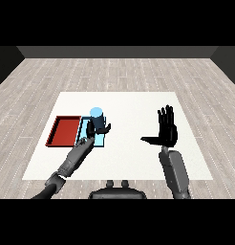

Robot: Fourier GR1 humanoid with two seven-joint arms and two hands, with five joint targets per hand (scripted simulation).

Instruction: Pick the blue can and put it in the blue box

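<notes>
On the white table two trays lie side by side. At the left is the red tray. Right next to it is the light blue tray. Most of the blue tray is hidden by the arm and the can, so only parts of it show.

The blue can stands up straight over the far end of the blue tray. The left hand is wrapped around the lower part of the can and holds it. Fingers curl around the side of the can, and the round light blue top sticks out above the hand. It looks like the can is over the tray, but it is hard to see if its bottom touches the tray floor.

The right hand is well apart from the trays, over the right part of the table. It is spread wide and holds nothing. Its fingers point away from the robot and its thumb sticks out to the left.
</notes>
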